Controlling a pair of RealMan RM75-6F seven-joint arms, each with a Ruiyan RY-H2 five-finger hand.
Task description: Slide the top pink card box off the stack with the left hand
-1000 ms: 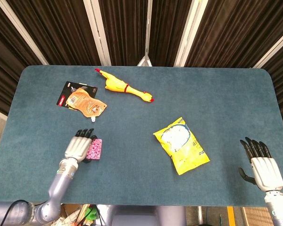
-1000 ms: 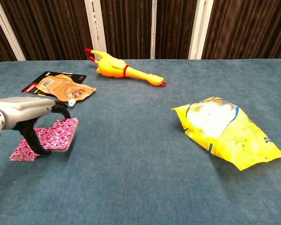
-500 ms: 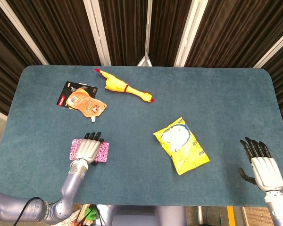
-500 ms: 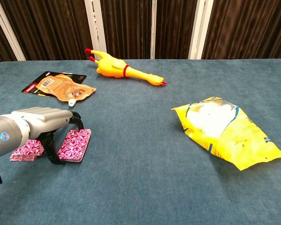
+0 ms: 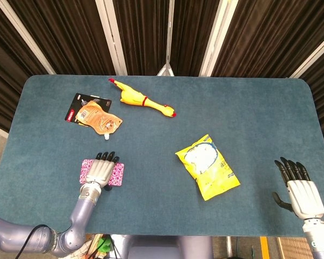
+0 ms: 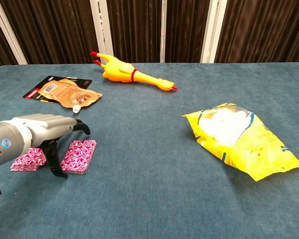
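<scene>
At the far left of the desk [image 6: 154, 199] the left hand [image 6: 42, 130] hovers low over two pink boxes. A second ago the hand already held the top pink box off the stack; half a second ago the top box [image 6: 78, 156] had come off to the right, and now it lies flat on the desk just beside the lower box [image 6: 29, 159], the two side by side with the hand's thumb planted on the cloth between them. From overhead the left hand [image 5: 101, 171] covers the gap, pink showing on either side. Its fingers [image 6: 82, 127] are loosely curved, apart and lifted clear of the top box, gripping nothing. I'd judge the slide itself done: the top box is off the stack, and what remains is only for the hand to draw away without nudging either box.

Behind, the snack pouch [image 6: 65, 92] on its black card lies untouched, and further along the rubber chicken [image 6: 124, 74] stretches across the back of the desk. Right of centre sits the yellow bag [image 6: 239, 139], same place as before.

At the far right edge the right hand [image 5: 299, 192] shows only from overhead, parked with its fingers straight and apart, holding nothing, unmoved throughout.
</scene>
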